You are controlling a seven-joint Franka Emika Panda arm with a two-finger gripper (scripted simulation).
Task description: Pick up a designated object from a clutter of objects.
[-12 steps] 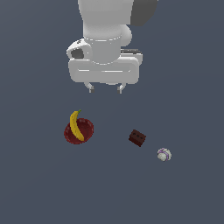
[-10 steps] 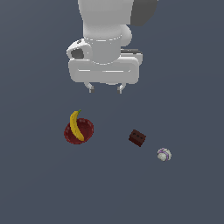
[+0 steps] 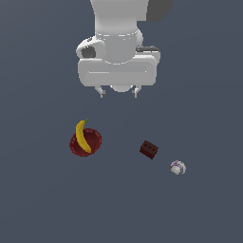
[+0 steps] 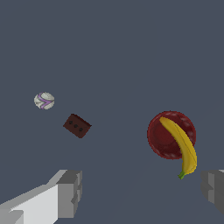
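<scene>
Hand point(image 3: 118, 93) position at the outset of the pick: I read my two fingers as spread wide and gripping nothing, with the fingertips point(image 4: 70, 192) standing far apart at the edges of the wrist view and bare surface point(image 3: 38, 204) and the banana's stem end between them. I judge that none of the task is done yet; the hand hangs high above the clutter and touches no object. The designated white ball with lilac markings point(image 3: 178, 167) rests on the surface, toward the exterior view's right and nearer the camera than the hand. Just beside it, but apart from it, lies the dark brown block point(image 3: 149, 149), which sits between the ball and the hand's present line of descent. Well apart, toward the exterior view's left, the dark red bowl point(image 3: 95, 137) carries the yellow banana point(image 3: 82, 136) laid across its rim. What remains, in my judgement, is travel over the ball, descent, closure and lift. Open room surrounds the ball on every side except the block's; no edge of the surface is visible in either view.
</scene>
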